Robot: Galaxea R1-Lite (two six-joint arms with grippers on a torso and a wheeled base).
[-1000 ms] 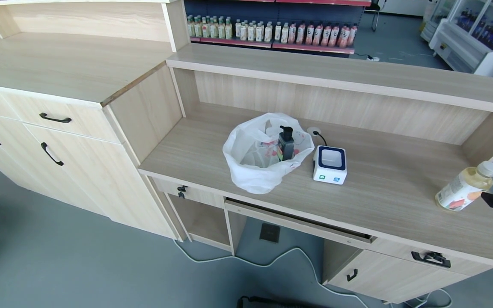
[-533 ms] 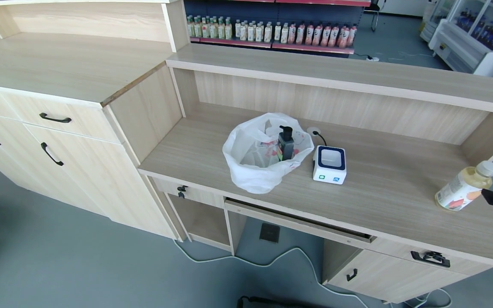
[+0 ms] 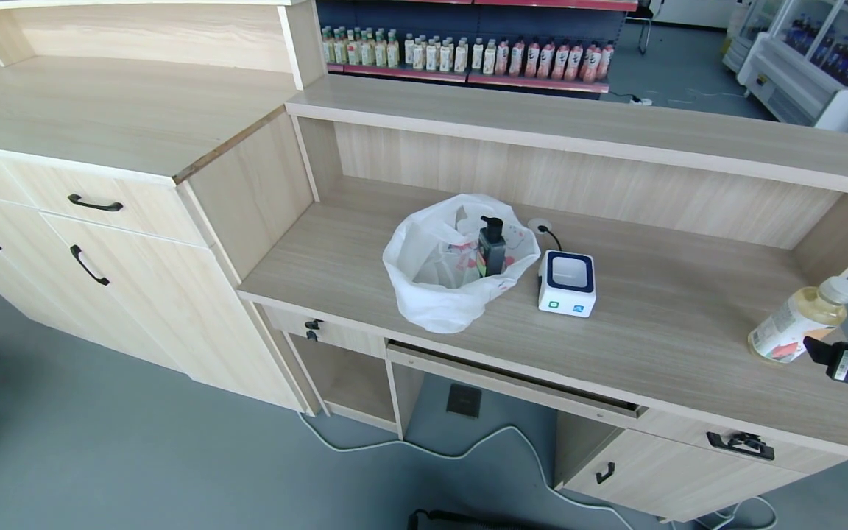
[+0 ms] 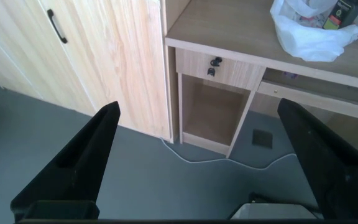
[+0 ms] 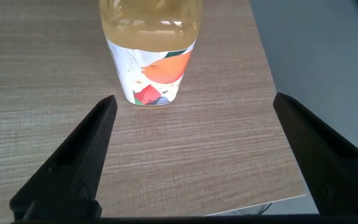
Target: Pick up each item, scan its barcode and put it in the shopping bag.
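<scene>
- Pale-yellow juice bottle point(image 3: 799, 318) upright at tabletop point(image 3: 659, 346) right end, well apart from scanner point(image 3: 567, 283) and shopping bag point(image 3: 431, 294).
- Right claw point(image 5: 194, 106) spread wide, just short of juice bottle.
- Left claw point(image 4: 199, 107) spread wide, over floor beside cabinet.
- Pump bottle point(image 3: 492, 250) already in shopping bag.

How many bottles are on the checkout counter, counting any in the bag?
2. A juice bottle stands at the right end of the counter. A dark pump bottle stands inside the white bag, left of the scanner. The bag may hide more.
</scene>
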